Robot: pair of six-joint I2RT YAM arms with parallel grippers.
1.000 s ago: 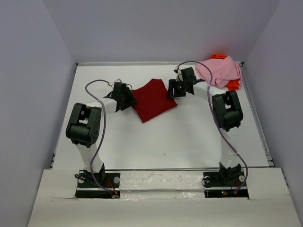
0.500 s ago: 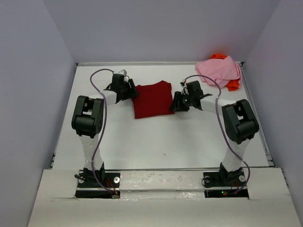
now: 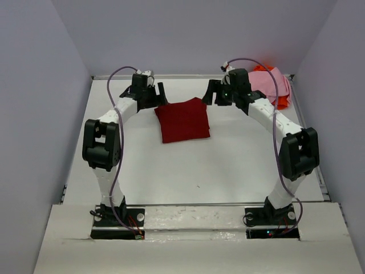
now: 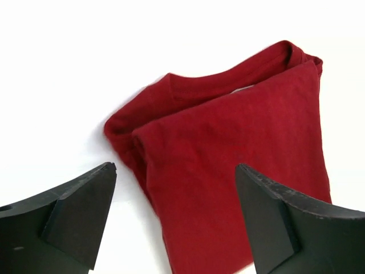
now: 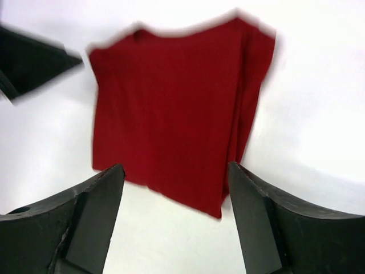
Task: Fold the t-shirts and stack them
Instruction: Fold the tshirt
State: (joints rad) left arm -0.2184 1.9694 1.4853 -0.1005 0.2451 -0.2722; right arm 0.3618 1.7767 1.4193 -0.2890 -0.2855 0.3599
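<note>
Top view, place: fixed above and behind the arm bases [image 3: 117, 218], which are at its bottom edge; it looks forward and down on the white table [image 3: 228, 165].
Top view, distance: far; the dark red t-shirt [image 3: 183, 120] looks small and both arms are seen whole.
Left wrist view: close above the far left corner of the dark red t-shirt, looking down between the spread fingers of the left gripper [image 4: 175, 166].
Right wrist view: close above its far right corner, looking through the wide apart fingers of the right gripper [image 5: 175, 165]; a little blurred.
Shared part: all three views show the dark red t-shirt and the table around it.
</note>
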